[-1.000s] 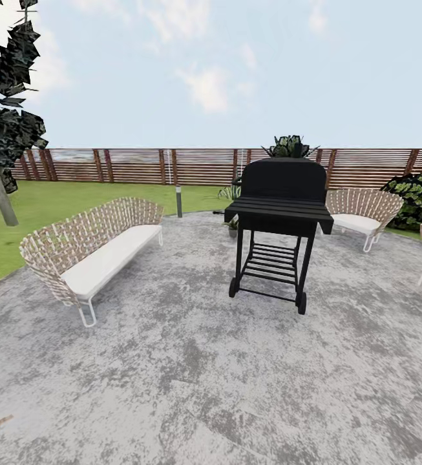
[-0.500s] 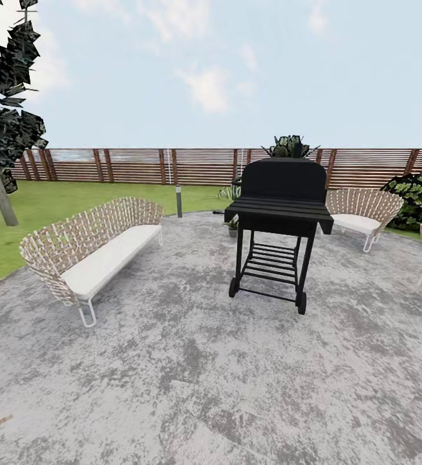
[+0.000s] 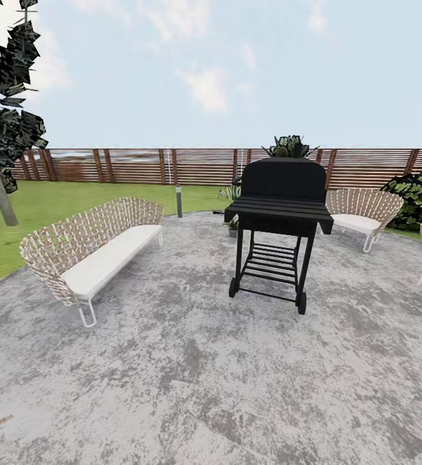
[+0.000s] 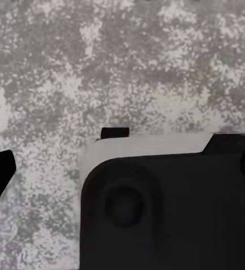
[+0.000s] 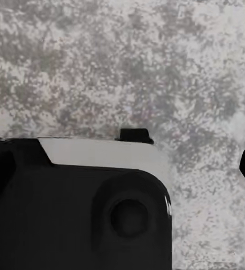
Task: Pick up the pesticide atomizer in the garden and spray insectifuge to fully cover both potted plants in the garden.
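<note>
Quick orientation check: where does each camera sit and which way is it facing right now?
Head view: on the head, facing forward across the patio at the black grill and fence.
Left wrist view: near the left claw, facing down; dark robot body below.
Right wrist view: near the right claw, likewise.
Shared: all show the mottled grey paving.

Patio (image 3: 191,387): mottled grey paving of stone-like look, rough and matt; the same speckled surface appears in both wrist views. Grill (image 3: 278,216): black, matt, of metal-like look, with a slatted front shelf and a barred lower rack. Sofa (image 3: 94,248): woven wicker-like shell in tan and pale strips, smooth white seat cushion, thin white metal-like legs. Chair (image 3: 362,210): same woven shell and white cushion. Fence (image 3: 139,165): brown horizontal wooden slats between darker posts. Lawn (image 3: 49,206): flat matt green. Robot body (image 4: 167,214): smooth matt black casing edged by a pale grey panel.
</note>
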You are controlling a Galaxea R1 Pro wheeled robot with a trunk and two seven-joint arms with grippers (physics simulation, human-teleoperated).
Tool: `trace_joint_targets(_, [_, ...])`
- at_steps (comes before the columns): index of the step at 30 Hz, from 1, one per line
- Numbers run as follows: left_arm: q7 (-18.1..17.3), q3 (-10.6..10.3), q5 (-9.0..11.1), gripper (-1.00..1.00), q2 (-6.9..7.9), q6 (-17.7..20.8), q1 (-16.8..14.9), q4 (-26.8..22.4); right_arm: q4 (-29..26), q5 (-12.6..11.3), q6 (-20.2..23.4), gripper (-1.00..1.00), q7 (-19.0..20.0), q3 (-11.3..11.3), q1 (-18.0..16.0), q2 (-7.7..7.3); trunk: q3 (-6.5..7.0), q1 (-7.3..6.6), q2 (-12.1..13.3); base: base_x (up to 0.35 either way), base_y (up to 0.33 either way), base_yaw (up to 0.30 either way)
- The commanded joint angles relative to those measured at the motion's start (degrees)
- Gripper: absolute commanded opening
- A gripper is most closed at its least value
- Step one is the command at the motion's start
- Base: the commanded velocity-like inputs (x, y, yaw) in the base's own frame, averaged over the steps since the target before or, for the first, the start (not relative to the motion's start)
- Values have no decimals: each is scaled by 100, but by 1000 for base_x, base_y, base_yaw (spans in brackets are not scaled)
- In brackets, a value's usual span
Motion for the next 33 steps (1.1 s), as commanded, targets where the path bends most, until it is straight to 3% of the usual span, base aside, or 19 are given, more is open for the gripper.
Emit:
trace_joint_targets(1, [1, -1, 3, 100, 15, -42, 0, -117, -213, -2, -21, 100, -4, -2, 0, -60, -5, 0, -3, 0, 0, 0])
trace_joint_targets(6, [1, -2, -3, 100, 71, -91, -68, -523, -1181, -5, -408, 100, -4, -13, -3, -191, -5, 0, -3, 0, 0, 0])
trace_joint_targets(15, [1, -2, 7, 100, 180, -109, -677, -793, -1531, -13, -1595, 100, -4, -17, -133, -211, -5, 0, -3, 0, 0, 0])
trace_joint_targets(20, [1, -2, 15, 100, 182, -117, -890, -915, -1506, -9, -1734, 100, 2, -17, -194, -212, -5, 0, -3, 0, 0, 0])
trace_joint_targets(27, [-60, -2, -3, 100, 172, -128, -890, -939, -1501, 25, -1763, 100, 51, 1, -206, -220, -5, 0, -3, 0, 0, 0])
trace_joint_targets(33, [-46, 10, 5, 100, 286, -128, -859, -930, -1499, 37, -1770, 100, 30, 9, -204, -225, -5, 0, -3, 0, 0, 0])
